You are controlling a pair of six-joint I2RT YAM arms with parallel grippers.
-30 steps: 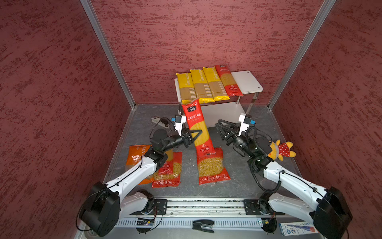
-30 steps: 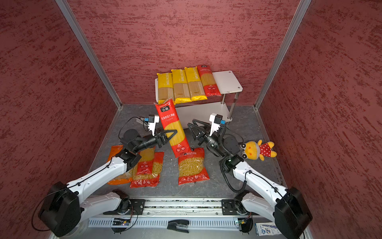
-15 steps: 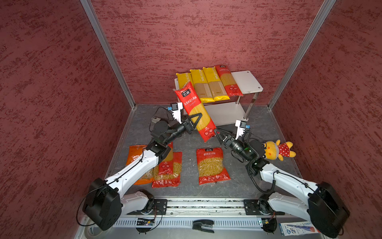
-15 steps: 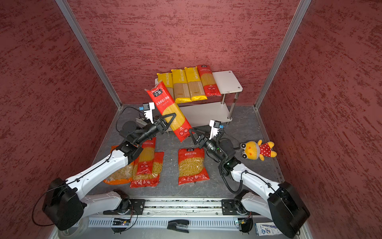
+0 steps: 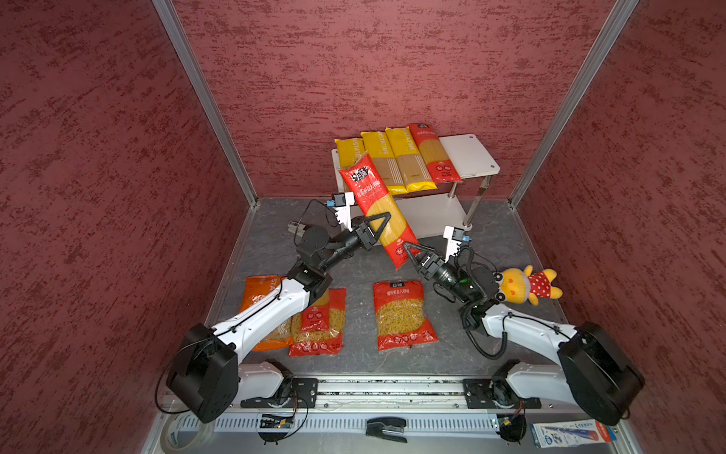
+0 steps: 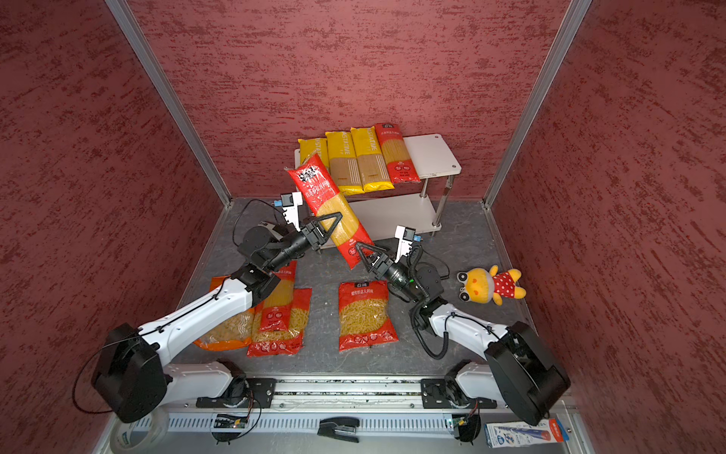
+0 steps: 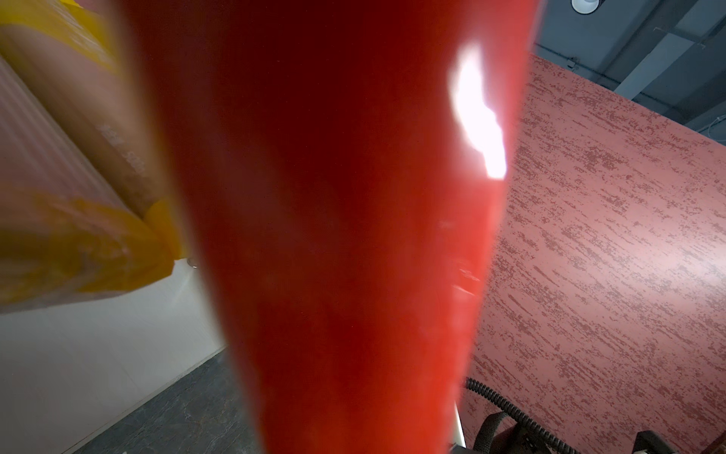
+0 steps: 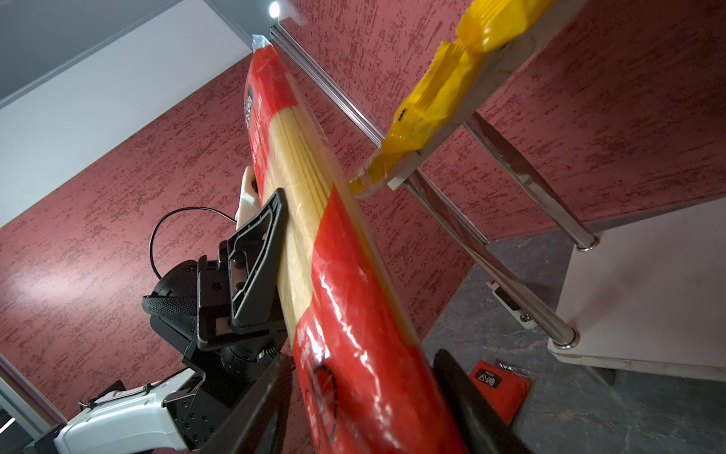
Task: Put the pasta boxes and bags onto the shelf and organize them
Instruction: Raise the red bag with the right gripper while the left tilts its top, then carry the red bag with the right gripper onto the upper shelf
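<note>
Now that the red spaghetti pack (image 5: 377, 204) has risen off the table, your right gripper (image 5: 408, 253) straddles its low end, grip unclear. Your left gripper (image 5: 379, 226) clamps its middle. Beyond, the shelf (image 5: 467, 153) has room on top.

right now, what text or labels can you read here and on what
"ASTATIME": middle yellow spaghetti pack on the shelf
"STAT": orange bag, rest hidden
Chinese print on the tilted red spaghetti pack and wide red bag: too small
carton print: blurred
</note>
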